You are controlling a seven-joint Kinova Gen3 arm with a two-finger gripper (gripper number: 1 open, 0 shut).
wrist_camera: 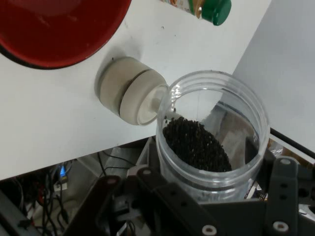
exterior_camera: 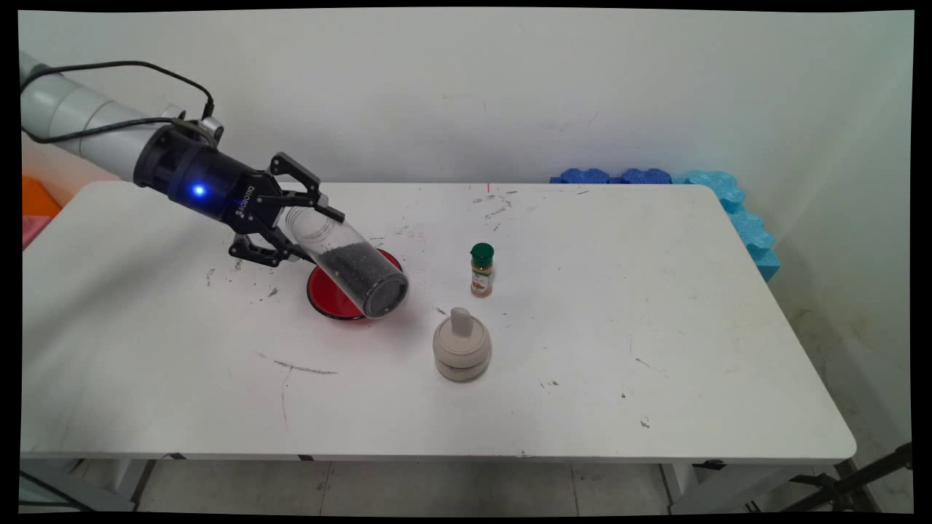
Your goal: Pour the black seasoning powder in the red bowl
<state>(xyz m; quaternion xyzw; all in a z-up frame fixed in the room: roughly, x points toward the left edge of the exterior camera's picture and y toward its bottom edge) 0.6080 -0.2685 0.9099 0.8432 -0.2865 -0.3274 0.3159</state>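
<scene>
Pincer (exterior_camera: 309, 233): gripping a clear jar (exterior_camera: 349, 266) of black grains, tilting it, long axis sloping down-right, closed bottom hanging over the red plate (exterior_camera: 324, 295) on the surface (exterior_camera: 582, 349).

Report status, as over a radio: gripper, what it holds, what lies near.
Gripper shut on clear jar, tilted, dark grains inside. Red dish beneath. Beige lidded pot and green-capped spice bottle stand apart.

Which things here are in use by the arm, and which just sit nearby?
In use:
- black two-finger gripper
- clear plastic jar of black grains, held tilted
- red round plate, under the jar

Sitting nearby:
- small green-capped spice bottle
- beige round lidded container
- blue foam pieces
</scene>
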